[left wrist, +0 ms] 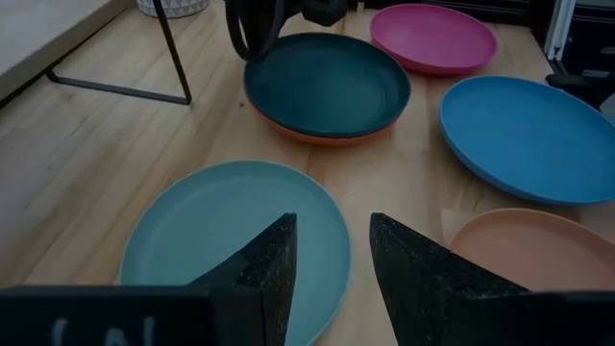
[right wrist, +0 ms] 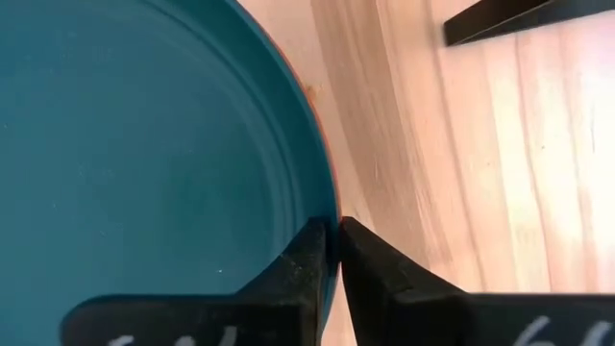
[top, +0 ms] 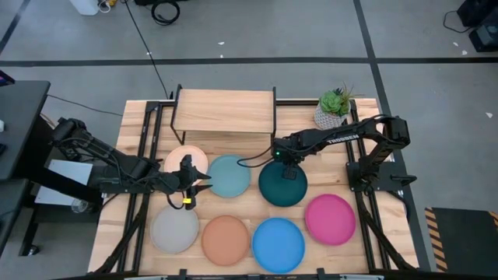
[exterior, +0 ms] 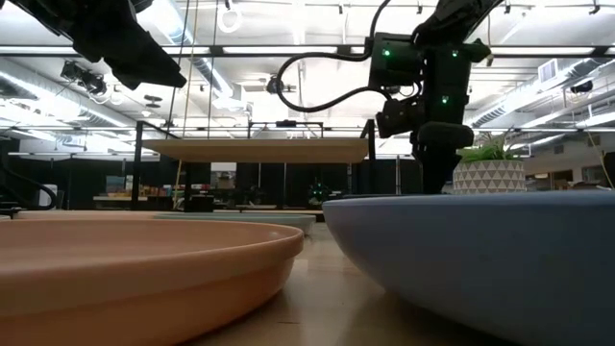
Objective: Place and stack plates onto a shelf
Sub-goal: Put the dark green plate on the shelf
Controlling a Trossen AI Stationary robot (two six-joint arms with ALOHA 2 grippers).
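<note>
The dark teal plate [top: 282, 185] lies stacked on the orange plate [left wrist: 317, 135], of which only a rim sliver shows. My right gripper [top: 285, 161] stands at their far rim, pointing down, shut on the dark teal plate [right wrist: 144, 144]. My left gripper [top: 191, 183] hovers open over the left edge of the light blue plate [top: 230, 176]; its fingers [left wrist: 332, 259] touch nothing. The cream plate [top: 179, 159] lies beside the light blue one. The shelf [top: 226, 110] stands at the table's far side, its top board bare. My right gripper pinches the dark teal plate's far rim [right wrist: 330, 216] between its two fingers, one inside the plate and one outside. The fingers [exterior: 432, 163] come from above, pointing down. The plate lies flat on the orange plate; whether the orange rim is also caught, I cannot tell.
Grey [top: 175, 230], terracotta [top: 226, 239], bright blue [top: 278, 244] and magenta [top: 330, 219] plates lie singly along the table's near side. A potted plant [top: 334, 107] stands right of the shelf. Bare wood [top: 257, 140] lies between the shelf's legs and the plates.
</note>
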